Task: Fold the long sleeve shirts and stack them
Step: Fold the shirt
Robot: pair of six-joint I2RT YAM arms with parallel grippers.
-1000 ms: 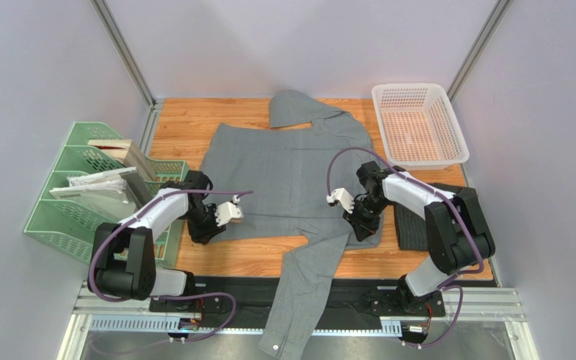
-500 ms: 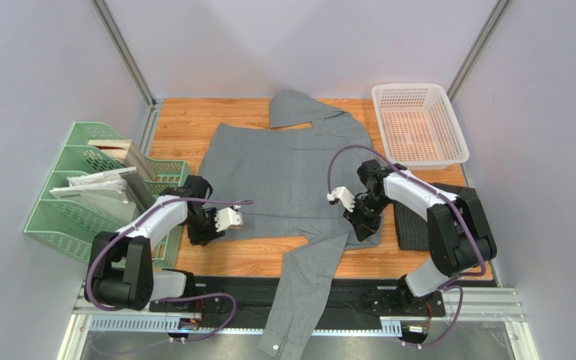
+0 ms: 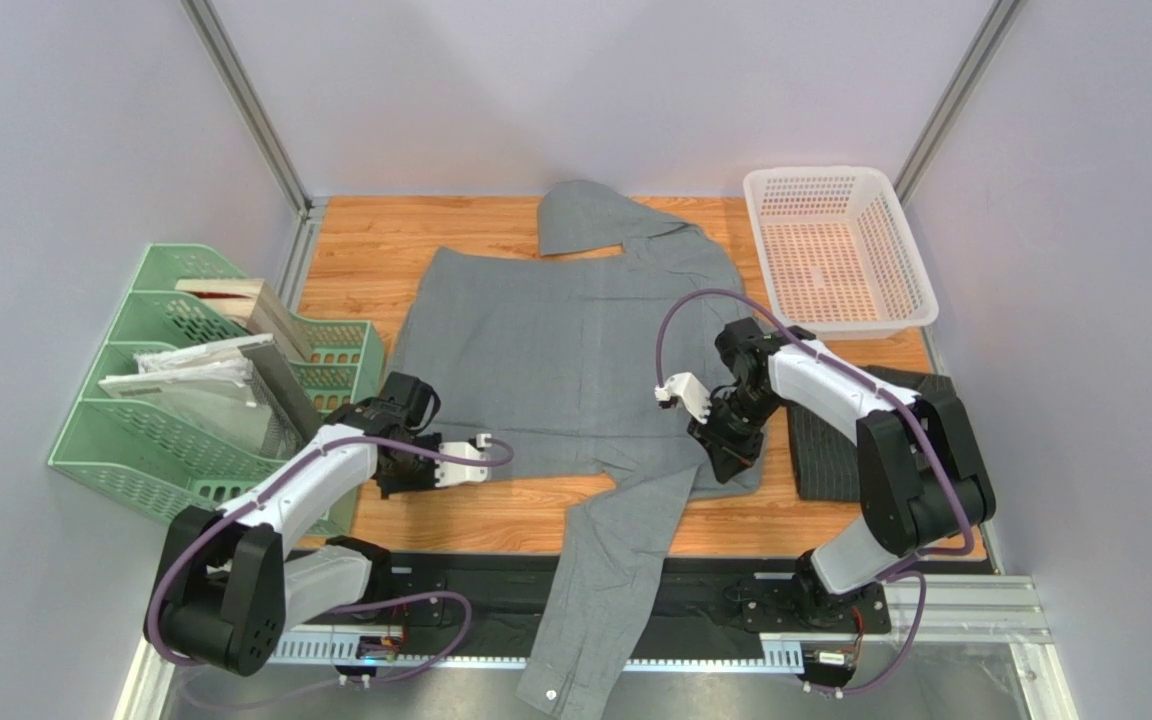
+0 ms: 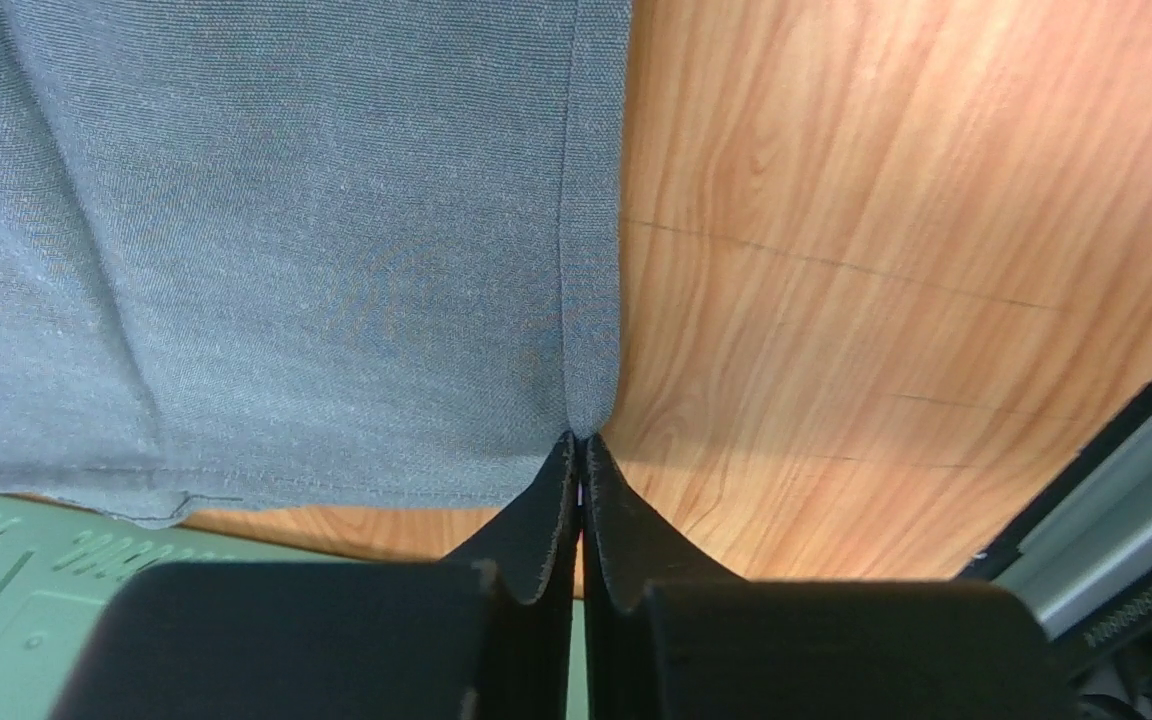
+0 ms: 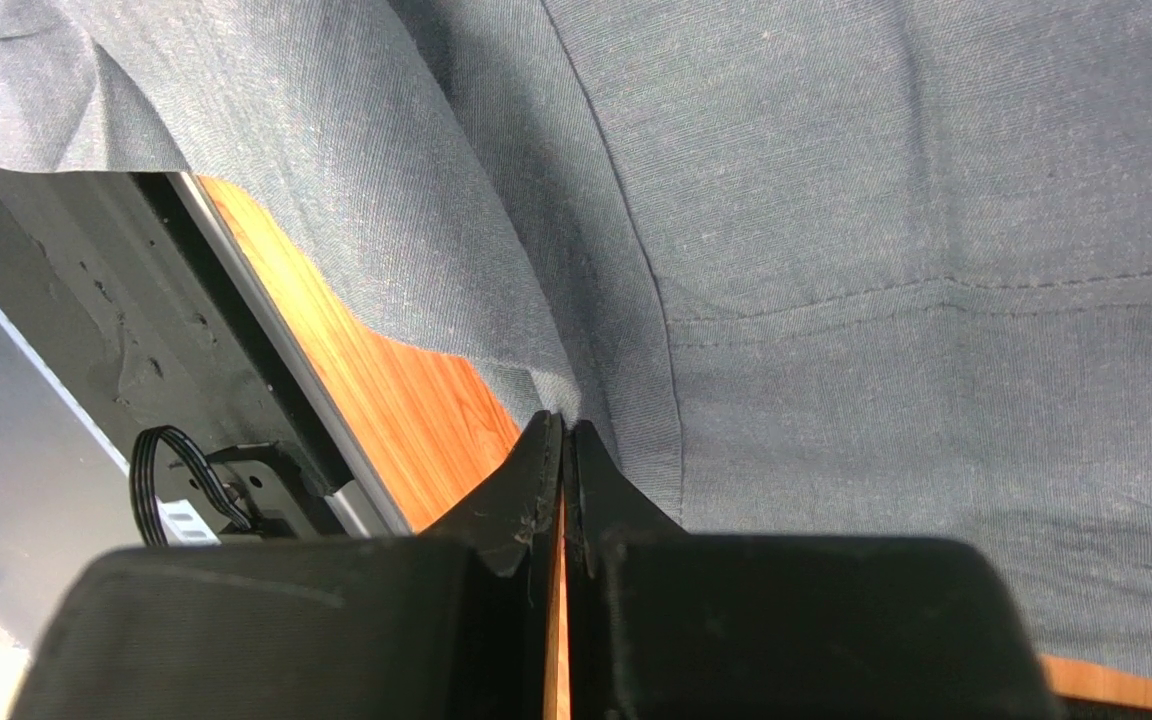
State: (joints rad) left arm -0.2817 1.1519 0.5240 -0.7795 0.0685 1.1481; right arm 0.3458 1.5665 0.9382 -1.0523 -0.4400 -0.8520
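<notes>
The grey shirt [image 3: 567,338] lies spread flat across the desk [image 3: 364,240]. The left fingers [image 4: 537,525] are clenched on its near-left hem corner, and the right fingers [image 5: 515,495] on a fold by the near-right armhole. A clean fold likely needs both corners lifted together, level, with the hem taut. One sleeve [image 3: 597,600] hangs over the desk's near edge and may drag. The green rack [image 3: 117,435] crowds the left side. The dark shirt [image 3: 838,443] lies just right, so the open room is toward the far side.

Two shirts: one spread, one folded.
Grey shirt [image 3: 567,345] lies spread flat at centre, one sleeve trailing toward 6 o'clock; dark shirt [image 3: 823,458] lies folded just beside it at 3 o'clock.
</notes>
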